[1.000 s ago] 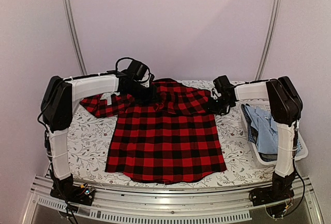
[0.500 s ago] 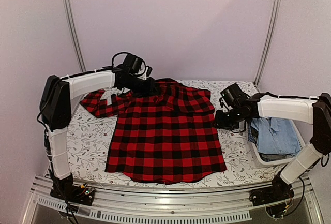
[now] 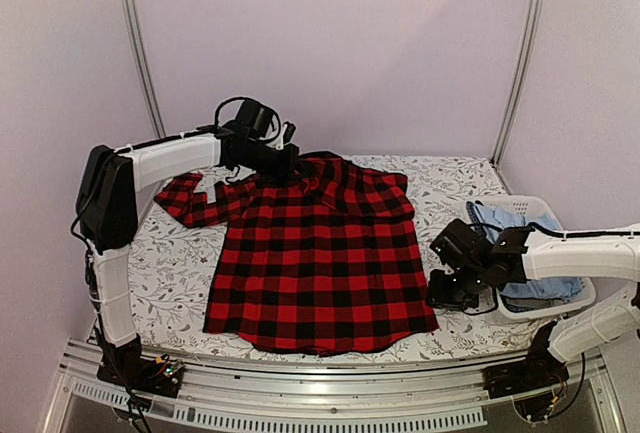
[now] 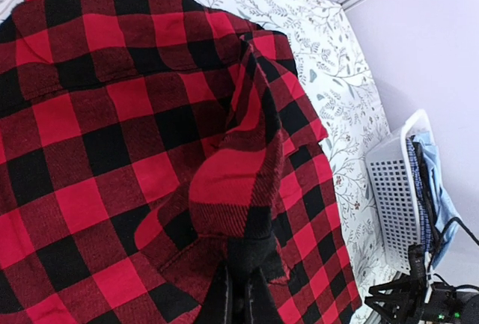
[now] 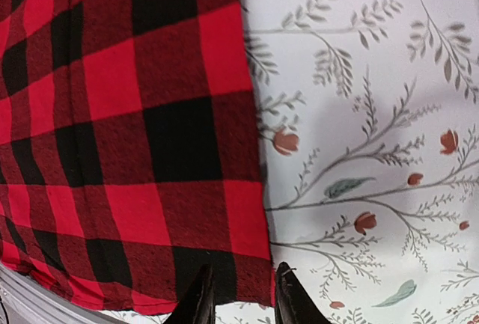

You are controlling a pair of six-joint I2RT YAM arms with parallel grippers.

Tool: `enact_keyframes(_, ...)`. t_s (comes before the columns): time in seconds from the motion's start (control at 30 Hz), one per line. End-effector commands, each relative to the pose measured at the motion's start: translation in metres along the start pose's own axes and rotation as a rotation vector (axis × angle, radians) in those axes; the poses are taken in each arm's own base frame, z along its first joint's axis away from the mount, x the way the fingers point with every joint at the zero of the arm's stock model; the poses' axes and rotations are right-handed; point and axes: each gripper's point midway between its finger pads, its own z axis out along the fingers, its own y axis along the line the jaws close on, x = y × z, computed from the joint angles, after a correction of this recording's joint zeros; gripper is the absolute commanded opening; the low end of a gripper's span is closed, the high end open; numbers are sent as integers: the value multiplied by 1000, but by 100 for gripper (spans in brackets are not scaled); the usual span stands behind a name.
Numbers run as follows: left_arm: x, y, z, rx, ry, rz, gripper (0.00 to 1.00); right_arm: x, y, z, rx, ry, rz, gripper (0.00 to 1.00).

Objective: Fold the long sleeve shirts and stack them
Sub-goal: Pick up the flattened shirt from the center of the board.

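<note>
Right wrist view, nearest the front edge: what's noted? (A)

Right gripper [image 5: 243,288], fingers slightly parted, straddling the side edge of the red-and-black check shirt [image 5: 150,114] close to its hem. Cannot tell whether the tips touch cloth. (B)

The shirt overall? (A)

Body flat in the middle of the floral table [image 3: 170,273], hem toward the arm bases, one sleeve [image 3: 195,203] trailing out at far left. Right of it, a white basket [image 3: 530,200] holding blue garments [image 3: 497,221]. (B)

Far end? (A)

Left gripper [image 4: 239,294] at the collar end, fingers pressed together on a bunch of the shirt's cloth, that fold drawn up off the rest. (B)
</note>
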Motion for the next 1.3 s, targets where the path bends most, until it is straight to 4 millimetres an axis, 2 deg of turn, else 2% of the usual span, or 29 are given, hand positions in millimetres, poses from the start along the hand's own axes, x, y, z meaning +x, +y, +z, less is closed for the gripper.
enact_keyframes(0.0, -27, -18, -20, 55, -71, 30, 0, 24, -22, 3, 43, 29, 86, 25)
enact_keyframes(0.13, -28, -20, -19, 59, -70, 31, 0, 33, -22, 9, 22, 43, 103, 22)
enact_keyframes(0.53, -35, -23, -20, 62, -74, 31, 0, 42, -13, 26, 23, 79, 74, 14)
enact_keyframes(0.63, -41, -25, -23, 66, -84, 36, 0, 41, -14, 24, 37, 74, 68, 5)
enact_keyframes(0.8, -61, -34, -37, 81, -130, 52, 0, 32, -8, 12, 44, 41, 56, 2)
enact_keyframes(1.03, -85, -23, -59, 75, -176, 38, 0, 24, 24, -6, 19, 25, -39, 0)
enact_keyframes(1.27, -96, 6, -75, 41, -185, 17, 0, 27, 84, -15, -104, 57, -158, 0)
